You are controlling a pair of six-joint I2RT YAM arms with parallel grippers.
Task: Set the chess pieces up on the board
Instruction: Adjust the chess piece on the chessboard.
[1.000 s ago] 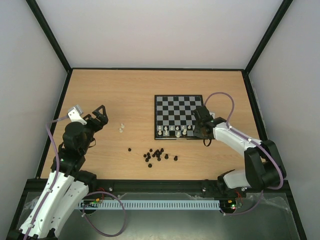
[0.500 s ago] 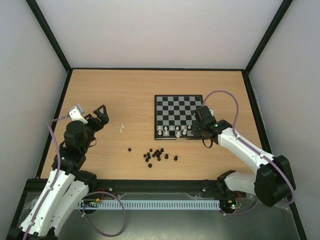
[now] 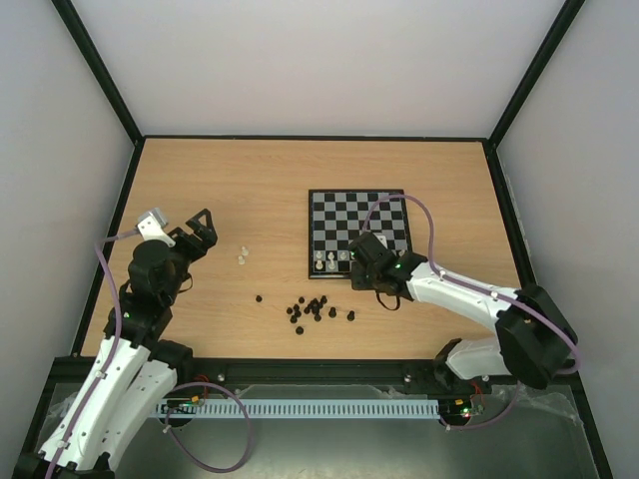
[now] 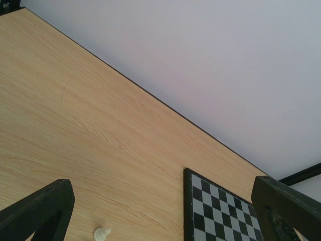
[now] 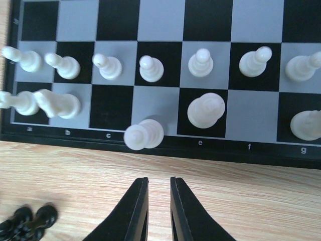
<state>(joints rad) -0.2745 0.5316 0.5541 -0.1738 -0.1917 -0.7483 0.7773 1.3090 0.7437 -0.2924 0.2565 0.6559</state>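
Right wrist view: board ahead of the right claw runs off the top and right edges. White chess pieces far right and far left of the claw are clipped by the edges. Black pieces left of the claw are cut at the bottom. Left wrist view: white piece ahead of the left claw, only its top shows, type unclear. Top view: piece types too small to tell.

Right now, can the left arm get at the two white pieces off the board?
Probably yes: the left gripper is open, the white pieces stand on bare table nearby, nothing between.
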